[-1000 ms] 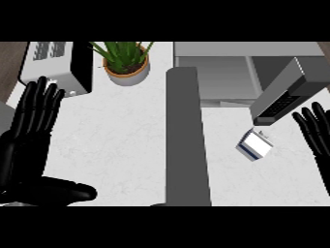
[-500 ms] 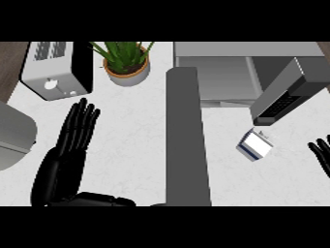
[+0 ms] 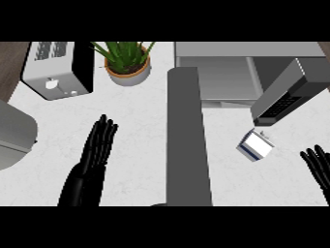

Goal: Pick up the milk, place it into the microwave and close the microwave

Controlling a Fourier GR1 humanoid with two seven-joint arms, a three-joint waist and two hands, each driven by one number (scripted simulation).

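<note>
The milk (image 3: 256, 145), a small white carton with a blue side, lies on the white counter just in front of the microwave's keypad panel (image 3: 290, 94). The microwave (image 3: 217, 77) stands at the back right with its cavity showing. Its long grey door (image 3: 188, 140) swings out toward me across the middle of the view. My right hand (image 3: 329, 170) is open at the lower right edge, fingers straight, to the right of the milk and apart from it. Left of the door, my left hand (image 3: 96, 157) is open with fingers pointing away, holding nothing.
A silver toaster (image 3: 53, 68) stands at the back left, and a potted green plant (image 3: 128, 65) beside it. A large grey rounded shape (image 3: 3, 131) fills the left edge. The open door splits the counter (image 3: 139, 111) between my two hands.
Both hands have drawn back toward the lower edge. The left hand has also shifted right, toward the door. The grey shape has come in at the left. The milk has not moved.
</note>
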